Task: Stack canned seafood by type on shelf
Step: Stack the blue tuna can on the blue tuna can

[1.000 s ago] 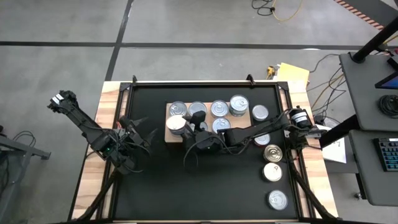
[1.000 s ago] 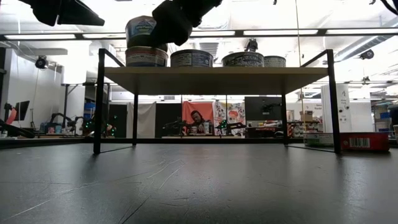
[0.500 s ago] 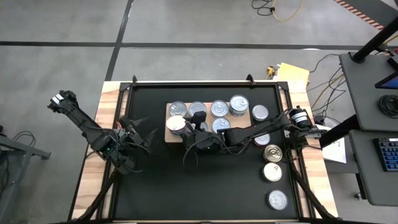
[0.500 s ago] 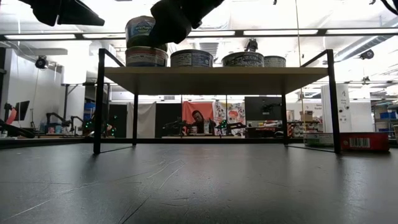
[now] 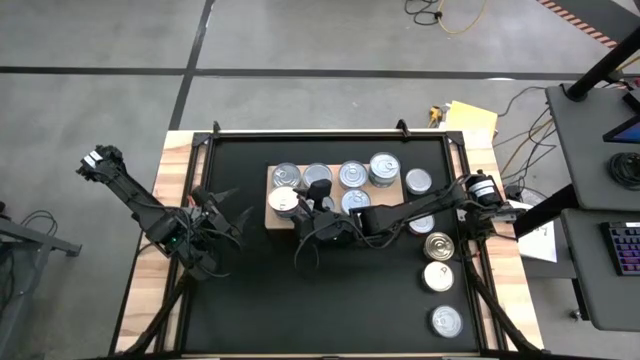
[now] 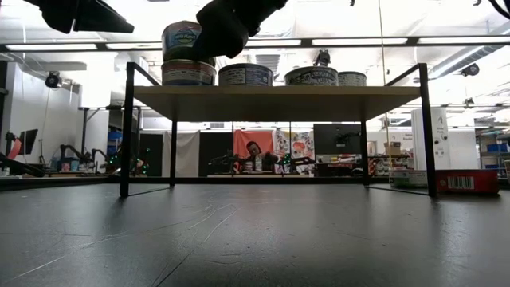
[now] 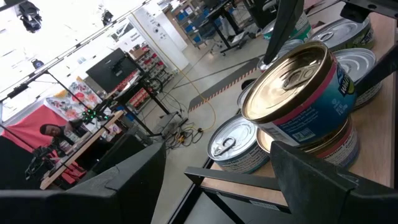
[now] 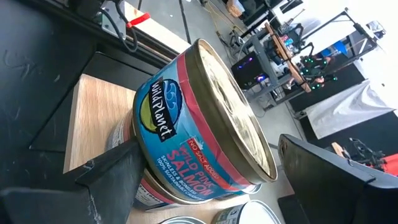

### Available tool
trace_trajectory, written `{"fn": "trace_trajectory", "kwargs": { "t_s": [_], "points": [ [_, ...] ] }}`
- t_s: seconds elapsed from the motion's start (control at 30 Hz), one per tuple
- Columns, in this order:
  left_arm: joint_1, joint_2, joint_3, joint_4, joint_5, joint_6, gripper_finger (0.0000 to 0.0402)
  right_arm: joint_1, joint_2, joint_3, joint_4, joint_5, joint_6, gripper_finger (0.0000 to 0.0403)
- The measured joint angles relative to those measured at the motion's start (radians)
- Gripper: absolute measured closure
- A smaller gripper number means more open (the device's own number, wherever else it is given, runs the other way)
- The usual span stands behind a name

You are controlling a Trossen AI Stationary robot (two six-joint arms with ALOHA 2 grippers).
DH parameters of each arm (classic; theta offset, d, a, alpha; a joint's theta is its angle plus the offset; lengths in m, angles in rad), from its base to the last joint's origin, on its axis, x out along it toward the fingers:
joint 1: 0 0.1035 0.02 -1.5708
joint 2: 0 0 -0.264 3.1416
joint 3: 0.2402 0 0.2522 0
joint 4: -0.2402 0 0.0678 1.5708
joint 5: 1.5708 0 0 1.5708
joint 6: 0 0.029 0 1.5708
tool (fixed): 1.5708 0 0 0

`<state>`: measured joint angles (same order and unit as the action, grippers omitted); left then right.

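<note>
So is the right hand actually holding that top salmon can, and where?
Apparently nothing: the right hand straddles the top salmon can at its sides, fingers wide, one clear of it. The left hand is empty.

Salmon tin point(image 8: 186, 137) atop another tin point(image 7: 323, 146) at the shelf point(image 5: 272, 218) left end.

shiny metal tins point(image 5: 353, 174), matt wood shelf point(image 6: 275, 102)

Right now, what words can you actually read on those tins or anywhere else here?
"Wild Planet": blue oval logo on the top salmon can.
"NO SALT ADDED": red band on that can.
"WILD PINK SALMON": large letters on its blue label.
Other cans' labels and the red box with its barcode: too small to read.
</note>
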<state>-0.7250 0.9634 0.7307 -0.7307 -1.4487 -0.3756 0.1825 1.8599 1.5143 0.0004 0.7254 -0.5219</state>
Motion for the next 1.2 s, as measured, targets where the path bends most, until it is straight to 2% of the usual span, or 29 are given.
{"fn": "trace_trajectory", "kwargs": {
  "t_s": [0.23, 0.73, 1.03, 1.2],
  "points": [
    [0.000, 0.000, 0.000, 0.000, 0.000, 0.000, 0.0129, 0.000, 0.000, 0.000, 0.000, 0.000, 0.011, 0.0048],
    [0.000, 0.000, 0.000, 0.001, 0.001, -0.019, 0.0129, -0.011, -0.007, -0.001, -0.003, -0.003, 0.230, 0.0049],
    [0.000, 0.000, 0.000, 0.020, 0.181, -0.025, 0.0129, -0.011, -0.008, -0.001, -0.003, -0.004, 0.211, 0.0048],
    [0.000, 0.000, 0.000, 0.137, 0.284, 0.112, 0.0133, -0.011, -0.008, -0.001, -0.002, -0.003, 0.208, 0.0048]
  ]
}}
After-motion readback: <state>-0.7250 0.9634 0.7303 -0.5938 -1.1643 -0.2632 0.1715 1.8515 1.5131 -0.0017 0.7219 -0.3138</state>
